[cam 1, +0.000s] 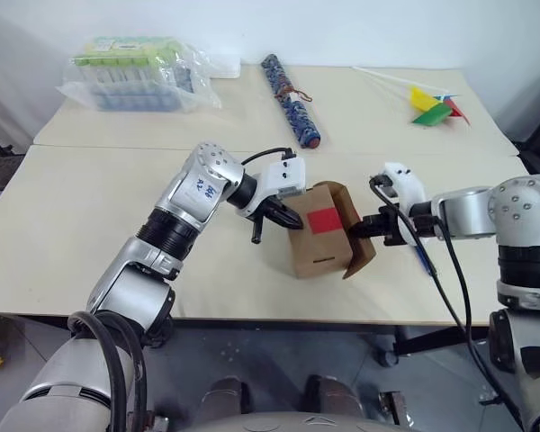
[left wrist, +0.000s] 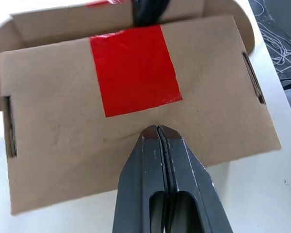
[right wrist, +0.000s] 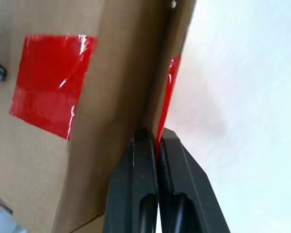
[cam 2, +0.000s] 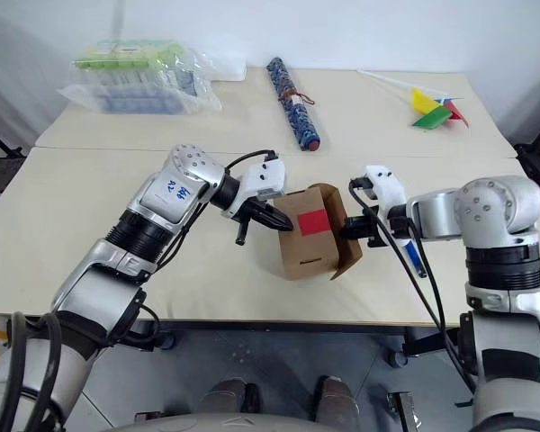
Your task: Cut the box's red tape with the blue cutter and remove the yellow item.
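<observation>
brown box (cam 1: 317,241) with a bright red tape (cam 1: 324,220) square, blue patterned roll (cam 1: 290,97), yellow-green-red pinwheel (cam 1: 435,106)

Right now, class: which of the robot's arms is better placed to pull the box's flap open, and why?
Right. The right gripper is shut on the open flap of the box, while the left gripper, shut, only presses the taped face.

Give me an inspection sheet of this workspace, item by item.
Surface: pale table.
Job's things: box tipped up, flap open; red tape on its face; blue cutter lying beside right arm; yellow item: nothing seen.
Clutter: blue patterned roll, pinwheel, plastic bag.
Grippers: left pincer shut, pressed on box; right pincer shut on flap.
Cables: black cables along right arm.
Surroundings: white wall.
</observation>
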Robot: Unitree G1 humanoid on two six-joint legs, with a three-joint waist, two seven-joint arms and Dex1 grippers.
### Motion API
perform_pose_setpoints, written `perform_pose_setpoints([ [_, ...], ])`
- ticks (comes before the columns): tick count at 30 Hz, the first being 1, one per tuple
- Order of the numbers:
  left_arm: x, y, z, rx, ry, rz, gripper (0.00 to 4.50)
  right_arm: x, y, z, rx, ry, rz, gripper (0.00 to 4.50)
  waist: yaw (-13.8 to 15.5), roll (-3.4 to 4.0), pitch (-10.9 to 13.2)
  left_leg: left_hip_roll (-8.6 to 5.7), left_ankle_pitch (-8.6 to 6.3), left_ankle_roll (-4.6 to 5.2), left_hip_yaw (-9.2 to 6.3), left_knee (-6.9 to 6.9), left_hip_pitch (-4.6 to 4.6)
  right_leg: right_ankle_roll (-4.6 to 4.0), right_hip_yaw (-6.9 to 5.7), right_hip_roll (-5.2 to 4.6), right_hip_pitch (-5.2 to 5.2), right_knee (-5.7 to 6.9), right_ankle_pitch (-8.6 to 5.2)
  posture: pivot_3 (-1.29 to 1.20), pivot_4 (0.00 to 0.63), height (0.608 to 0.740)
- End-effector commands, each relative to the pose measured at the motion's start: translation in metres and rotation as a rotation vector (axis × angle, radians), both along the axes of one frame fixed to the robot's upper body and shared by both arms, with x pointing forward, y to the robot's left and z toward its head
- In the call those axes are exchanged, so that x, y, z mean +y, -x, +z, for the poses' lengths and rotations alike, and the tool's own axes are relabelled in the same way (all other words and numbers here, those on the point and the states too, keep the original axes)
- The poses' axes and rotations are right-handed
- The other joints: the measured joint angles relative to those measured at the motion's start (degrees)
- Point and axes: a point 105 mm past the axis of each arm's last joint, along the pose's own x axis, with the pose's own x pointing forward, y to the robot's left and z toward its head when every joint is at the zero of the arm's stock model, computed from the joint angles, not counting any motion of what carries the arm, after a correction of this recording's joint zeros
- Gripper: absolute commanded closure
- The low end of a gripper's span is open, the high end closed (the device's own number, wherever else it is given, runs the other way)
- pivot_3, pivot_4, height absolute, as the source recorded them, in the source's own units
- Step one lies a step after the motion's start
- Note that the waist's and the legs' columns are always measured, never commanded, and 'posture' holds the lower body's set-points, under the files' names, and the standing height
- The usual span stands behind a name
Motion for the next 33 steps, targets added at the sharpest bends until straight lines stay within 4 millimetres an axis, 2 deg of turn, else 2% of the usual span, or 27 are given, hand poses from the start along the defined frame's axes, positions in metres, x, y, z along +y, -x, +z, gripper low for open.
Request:
perform_pose_setpoints([
  [1, 0.007, 0.001, -0.033, 0.072, -0.083, 0.042, 4.5, 0.001, 0.003, 0.033, -0.095, 0.026, 0.018, 4.45, 0.03, 0.0, 0.0, 0.01, 0.0, 0.0, 0.0, 0.0, 0.0, 0.0, -0.01, 0.0, 0.01, -0.01, 0.0, 0.0, 0.15, 0.74],
  [16, 0.005, -0.005, -0.03, 0.064, -0.011, 0.112, 4.5, 0.033, 0.034, 0.047, -0.105, 0.079, 0.115, 4.45, 0.19, -0.01, 0.0, 0.06, 0.0, 0.24, -0.05, 0.02, -0.08, 0.05, -0.02, -0.15, 0.14, -0.39, 0.03, 0.0, 0.15, 0.74],
  [20, 0.004, -0.006, -0.029, 0.065, -0.001, 0.121, 4.5, 0.038, 0.034, 0.049, -0.12, 0.092, 0.119, 4.45, 0.15, -0.01, 0.0, 0.06, 0.0, 0.28, -0.03, 0.02, -0.08, 0.07, -0.01, -0.16, 0.16, -0.44, 0.05, 0.0, 0.15, 0.74],
  [30, 0.009, -0.005, -0.036, 0.083, 0.01, 0.162, 4.5, 0.064, 0.031, 0.077, -0.193, 0.109, 0.186, 4.45, 0.21, -0.01, 0.0, 0.08, -0.02, 0.37, -0.03, 0.03, -0.07, 0.06, 0.06, -0.19, 0.15, -0.46, 0.1, 0.0, 0.15, 0.74],
  [33, 0.011, -0.006, -0.037, 0.087, 0.015, 0.182, 4.5, 0.068, 0.032, 0.076, -0.186, 0.121, 0.208, 4.45, 0.19, -0.12, 0.07, 0.07, -0.04, 0.42, -0.05, 0.03, -0.26, 0.08, 0.01, -0.2, 0.02, -0.49, 0.12, 0.0, 0.15, 0.74],
])
